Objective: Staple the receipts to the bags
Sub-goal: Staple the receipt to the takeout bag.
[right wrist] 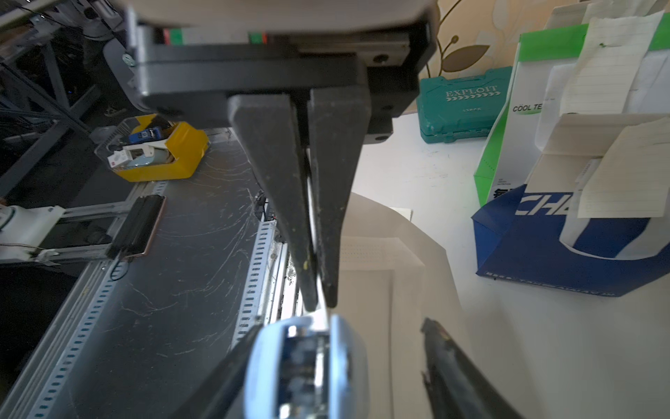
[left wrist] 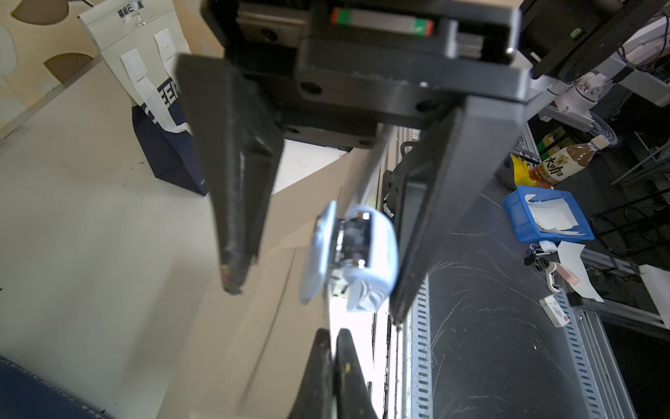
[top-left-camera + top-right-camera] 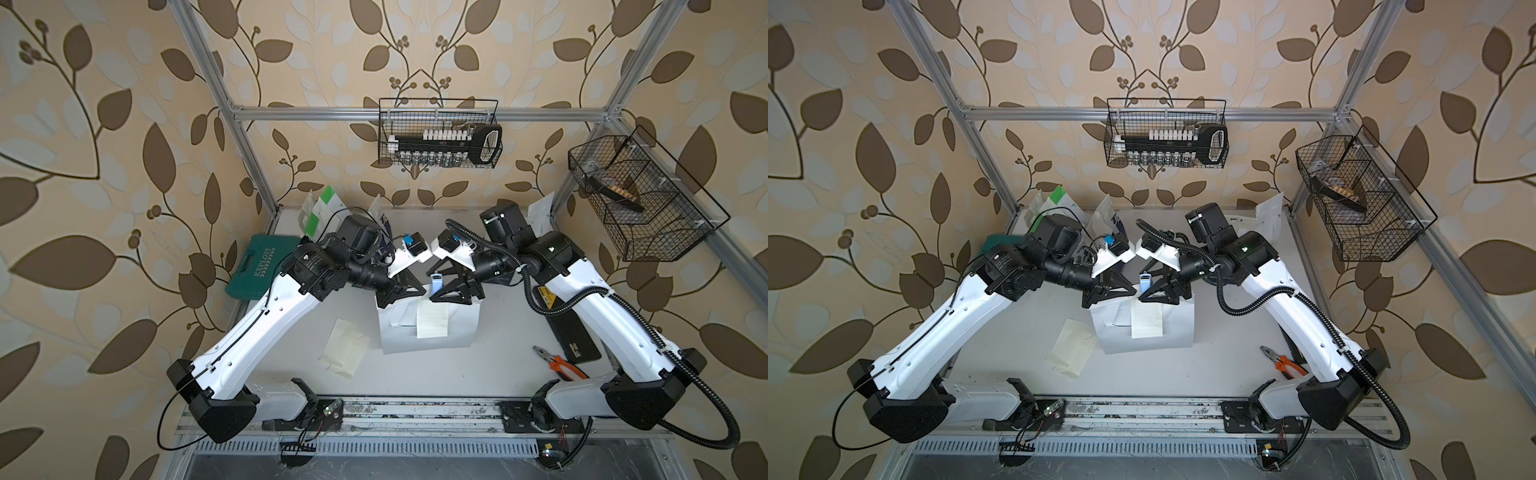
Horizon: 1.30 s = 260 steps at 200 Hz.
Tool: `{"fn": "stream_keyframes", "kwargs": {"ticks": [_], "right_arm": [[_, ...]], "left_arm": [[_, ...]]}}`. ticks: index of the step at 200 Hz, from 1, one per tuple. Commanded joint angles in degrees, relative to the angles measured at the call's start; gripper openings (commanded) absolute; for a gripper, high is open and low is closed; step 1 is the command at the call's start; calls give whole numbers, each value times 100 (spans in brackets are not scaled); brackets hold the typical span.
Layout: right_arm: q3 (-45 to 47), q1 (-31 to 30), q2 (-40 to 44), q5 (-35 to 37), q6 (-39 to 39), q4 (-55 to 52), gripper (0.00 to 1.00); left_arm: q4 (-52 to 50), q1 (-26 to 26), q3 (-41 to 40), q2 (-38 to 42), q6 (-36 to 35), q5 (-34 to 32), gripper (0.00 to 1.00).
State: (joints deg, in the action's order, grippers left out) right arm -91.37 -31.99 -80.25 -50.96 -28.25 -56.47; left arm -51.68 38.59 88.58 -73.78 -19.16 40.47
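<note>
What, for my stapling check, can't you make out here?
- Left gripper, right wrist view: whether it pinches paper, blurred.
- Stapler, left wrist view: blurred, so what sits in its mouth is unclear.
- Receipt print, top views: too small.
- White bag top edge, top views: partly hidden under the right gripper.

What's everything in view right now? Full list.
white bag: 1, white, held up over table centre
receipt: 1, cream, on white bag
loose receipts: a few, cream, left of white bag
stapler: 1, light blue, at bag's top edge
standing bags: several, green-white, navy-white, white, table back
tool case: 1, teal, left edge
pliers: 1, orange-handled, front right
flat box: 1, black, under right arm
wire baskets: 2, black, on frame
left gripper: 1, black, shut at bag's top edge
right gripper: 1, black, open around stapler
</note>
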Motion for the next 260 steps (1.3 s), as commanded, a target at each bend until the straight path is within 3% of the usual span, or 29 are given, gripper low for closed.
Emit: {"fn": "stream_keyframes", "kwargs": {"ticks": [1,15,65,81,88,97,105,131,149,187,218,245,260], "right_arm": [[135,221,-88,-429,-109,204,26],[275,226,-54,-474,-16,477,0],[606,310,23,-489,412,1241,0],[680,316,142,-129,833,1555,0],[654,316,202,-62,828,1492,36],[719,323,322,205,1030,1643,58],[831,320,480,364,1179,1822,71],[1322,324,1098,843,1746,2721,94],[1397,324,1379,1083,2129,3150,95],[1745,298,1998,2278,3108,4259,94],[1720,-7,2071,3612,3772,4029,78],[2041,-794,2249,5124,3956,3961,64],[2116,-1330,2207,5717,3750,3963,61]], "left_arm": [[295,52,296,197,97,619,0],[333,47,275,215,118,655,0],[409,49,274,267,185,772,0],[379,46,274,259,175,663,0],[377,45,254,268,177,546,0],[403,49,204,285,188,419,0],[516,47,141,309,288,239,0],[809,45,-22,322,536,-24,0],[1009,48,-103,329,764,-318,0],[1305,46,-203,278,1278,-895,0],[1745,52,-387,346,1774,-1325,0],[1865,60,-394,313,2107,-1702,0],[1814,54,-354,242,2159,-1733,0]]}}
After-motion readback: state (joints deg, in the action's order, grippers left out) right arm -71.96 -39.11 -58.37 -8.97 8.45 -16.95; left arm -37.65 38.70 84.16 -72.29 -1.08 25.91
